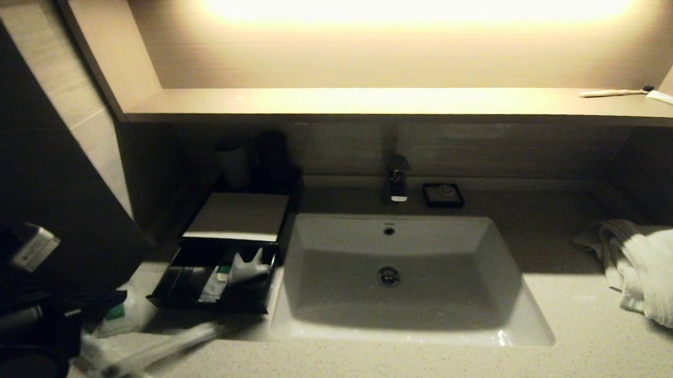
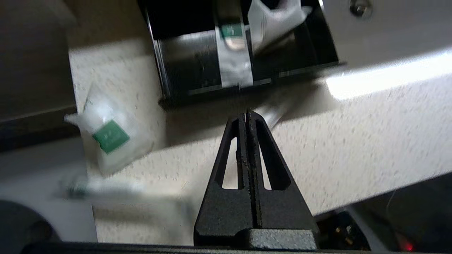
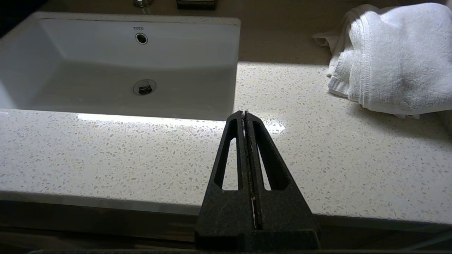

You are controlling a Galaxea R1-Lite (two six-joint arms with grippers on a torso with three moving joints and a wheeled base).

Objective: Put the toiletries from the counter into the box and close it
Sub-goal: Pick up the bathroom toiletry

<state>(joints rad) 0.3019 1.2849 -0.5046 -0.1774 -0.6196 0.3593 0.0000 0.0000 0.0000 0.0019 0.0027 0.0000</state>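
The left gripper [image 2: 246, 114] hangs over the counter's [image 1: 376, 366] near left edge, fingers pressed together and holding nothing. Just beyond its tip lies a long clear-wrapped stick [image 1: 163, 343] (blurred, so its exact outline is uncertain), and beside that a white sachet with a green label [image 2: 110, 137]. Farther back the box [image 1: 234, 218] stands left of the basin [image 1: 519, 294], its drawer [image 1: 167, 298] pulled out with wrapped items inside. The right gripper [image 3: 244, 114] is parked at the counter's front edge, fingers together.
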